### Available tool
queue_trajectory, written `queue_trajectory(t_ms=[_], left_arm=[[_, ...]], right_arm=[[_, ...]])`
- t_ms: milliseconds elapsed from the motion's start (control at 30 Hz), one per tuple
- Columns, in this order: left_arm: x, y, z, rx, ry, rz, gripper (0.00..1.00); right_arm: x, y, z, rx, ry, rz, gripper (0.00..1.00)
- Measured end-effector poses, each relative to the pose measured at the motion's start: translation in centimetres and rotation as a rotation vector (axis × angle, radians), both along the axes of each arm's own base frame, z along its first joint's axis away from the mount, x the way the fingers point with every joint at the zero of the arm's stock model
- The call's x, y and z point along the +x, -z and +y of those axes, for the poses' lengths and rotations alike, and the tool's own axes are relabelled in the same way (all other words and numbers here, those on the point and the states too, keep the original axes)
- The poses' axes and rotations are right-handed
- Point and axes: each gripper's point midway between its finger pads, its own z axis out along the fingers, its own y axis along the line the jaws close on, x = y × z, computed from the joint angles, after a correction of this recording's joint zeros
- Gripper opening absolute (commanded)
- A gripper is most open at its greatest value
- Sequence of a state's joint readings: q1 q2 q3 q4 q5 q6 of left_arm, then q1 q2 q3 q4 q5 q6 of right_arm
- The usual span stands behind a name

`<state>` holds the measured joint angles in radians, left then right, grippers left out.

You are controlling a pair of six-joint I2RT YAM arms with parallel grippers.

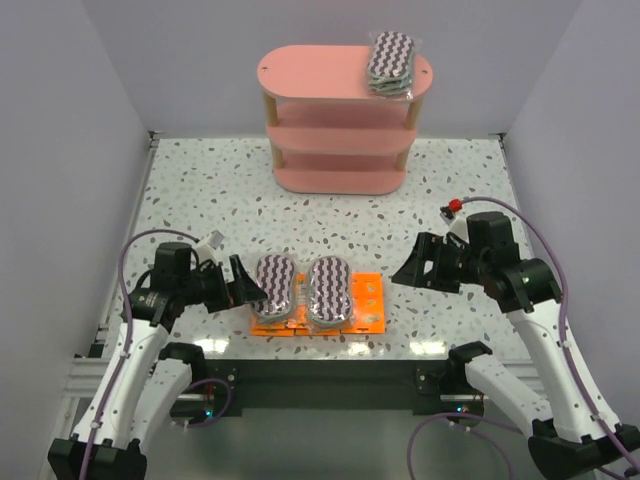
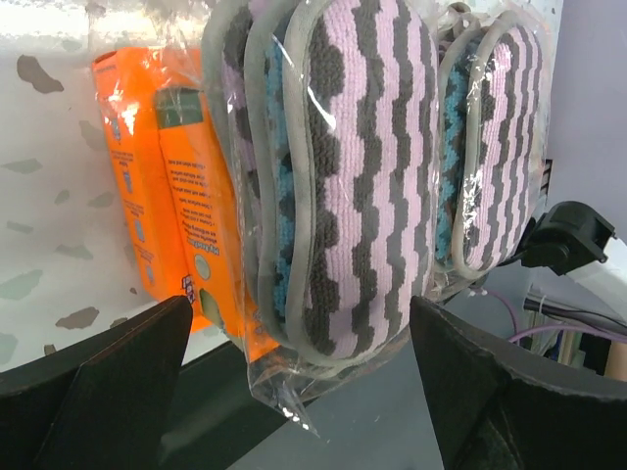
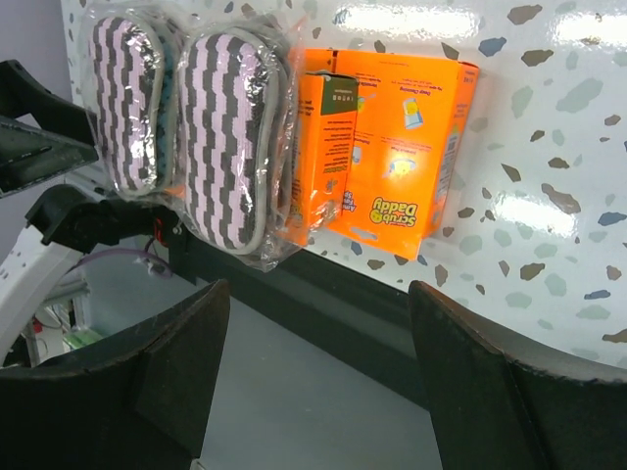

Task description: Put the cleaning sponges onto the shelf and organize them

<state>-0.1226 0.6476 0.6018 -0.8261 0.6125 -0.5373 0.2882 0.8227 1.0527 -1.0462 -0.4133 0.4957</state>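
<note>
Zigzag pack (image 2: 362,186) before left gripper (image 2: 299,328), apparently untouched

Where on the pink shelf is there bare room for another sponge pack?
On the shelf, the top board is free left of the zigzag pack; the middle and bottom boards look bare. Crowded: the table's near edge, where two packs lie on orange packets.

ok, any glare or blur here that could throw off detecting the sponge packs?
Top external: sharp, only pale light patches on the table at its near edge. Left wrist: clear wrap on the nearest zigzag pack glints, table at upper left washed out. Right wrist: bright reflections on the table, a sheen on the orange packet.
</note>
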Motion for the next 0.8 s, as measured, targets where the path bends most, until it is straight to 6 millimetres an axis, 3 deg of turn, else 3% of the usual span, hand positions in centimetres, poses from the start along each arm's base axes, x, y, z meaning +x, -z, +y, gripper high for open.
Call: queue_trajectory(t_ms=[100,233,400,500,633,733,800], left_arm=[[0.8,0.3,-0.3,-0.003,0.01,0.009,0.87],[1.8,0.7,-0.6,-0.007,0.021,0.015,0.65],[2.0,0.6,-1.5,-0.035,0.063,0.003,0.52],[1.9,0.3,-2.1,-0.045,0.094,-0.014,0.32],[1.9,0.0,-2.4,-0.05,0.111,-0.025,0.14],[2.2,-1.1,-2.2,-0.033,0.1,-0.04,0.06],[3.3,-3.5,-2.1,-0.017,0.084,-0.083,0.0]], right_arm=[[-0.1,0.6,0.0,-0.005,-0.001,0.016,0.77],[-0.2,1.2,0.0,-0.01,-0.002,0.032,0.77],[-0.2,1.7,0.0,-0.014,-0.005,0.045,0.77],[-0.1,1.8,0.1,-0.014,-0.005,0.051,0.76],[0.0,2.0,0.2,-0.012,-0.01,0.06,0.75],[0.0,2.1,0.4,-0.008,-0.017,0.066,0.75],[0.0,2.1,0.5,-0.004,-0.021,0.071,0.75]])
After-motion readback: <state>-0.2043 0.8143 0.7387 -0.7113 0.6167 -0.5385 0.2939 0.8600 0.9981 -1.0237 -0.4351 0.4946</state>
